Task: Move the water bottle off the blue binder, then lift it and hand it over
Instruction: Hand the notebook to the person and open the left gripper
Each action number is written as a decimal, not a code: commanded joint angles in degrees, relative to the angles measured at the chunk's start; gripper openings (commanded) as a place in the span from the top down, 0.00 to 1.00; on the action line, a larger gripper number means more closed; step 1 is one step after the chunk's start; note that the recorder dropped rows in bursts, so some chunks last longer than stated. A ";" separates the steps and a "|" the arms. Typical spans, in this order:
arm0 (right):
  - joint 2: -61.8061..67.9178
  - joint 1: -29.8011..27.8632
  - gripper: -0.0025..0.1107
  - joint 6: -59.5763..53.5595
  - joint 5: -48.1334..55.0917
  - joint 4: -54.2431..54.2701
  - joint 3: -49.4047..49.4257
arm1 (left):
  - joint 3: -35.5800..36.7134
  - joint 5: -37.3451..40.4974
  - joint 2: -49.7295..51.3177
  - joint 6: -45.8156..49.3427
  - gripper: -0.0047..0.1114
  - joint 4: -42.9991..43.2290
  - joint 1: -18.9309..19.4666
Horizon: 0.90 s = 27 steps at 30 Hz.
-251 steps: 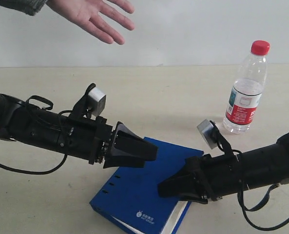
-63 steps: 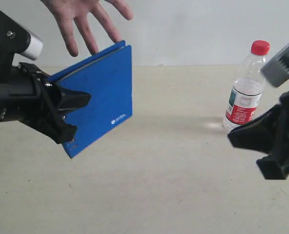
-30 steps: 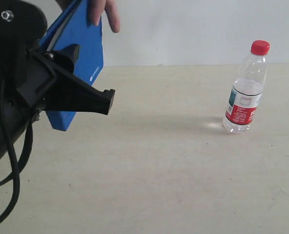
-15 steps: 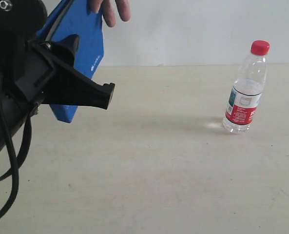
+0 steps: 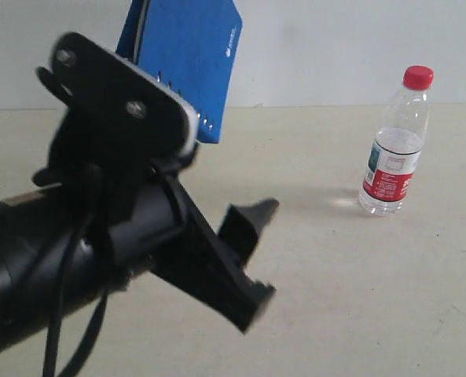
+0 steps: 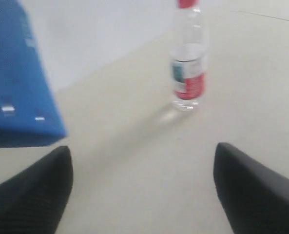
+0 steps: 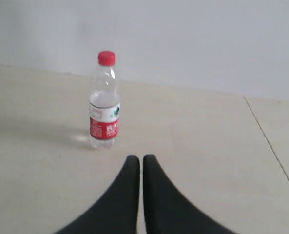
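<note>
The water bottle (image 5: pixel 394 141) stands upright on the table at the right, red cap up; it also shows in both wrist views (image 6: pixel 187 68) (image 7: pixel 104 100). The blue binder (image 5: pixel 187 63) hangs in the air at the top centre, slots along its lower edge, and what holds it is hidden. My left gripper (image 5: pixel 252 259) fills the foreground, open and empty, close to the binder (image 6: pixel 17 78). The left wrist view shows bare table between its wide-spread fingertips (image 6: pixel 61 161). My right gripper (image 7: pixel 140 158) is shut on nothing, pointing towards the bottle from a distance, and is out of the exterior view.
The beige table (image 5: pixel 335 298) runs back to a white wall (image 5: pixel 335 47). My left arm (image 5: pixel 75 259) blocks much of the left half of the exterior view. A seam in the table (image 7: pixel 271 146) runs to the right of the right gripper.
The left gripper has come away from the binder and swung down towards the camera, open. The binder has shifted right and up; the hand on it no longer shows. The bottle has not moved.
</note>
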 commanded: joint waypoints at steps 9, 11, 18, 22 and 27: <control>-0.57 0.05 0.98 2.21 12.16 -3.34 -0.43 | 0.69 39.65 11.18 0.62 0.91 8.84 -0.20; -0.57 0.05 0.98 2.21 12.16 -3.34 -0.53 | 1.27 33.43 13.12 0.62 0.91 10.20 -0.20; -0.57 0.05 0.98 2.21 12.16 -3.23 -0.53 | 2.12 0.56 17.53 11.47 0.91 8.88 3.75; -0.57 0.05 0.98 2.45 12.16 -3.23 -0.53 | 2.12 3.78 19.87 21.87 0.91 4.01 13.28; -0.57 0.05 0.98 2.43 12.16 -3.02 -0.53 | 2.12 4.76 23.15 22.61 0.91 4.39 29.32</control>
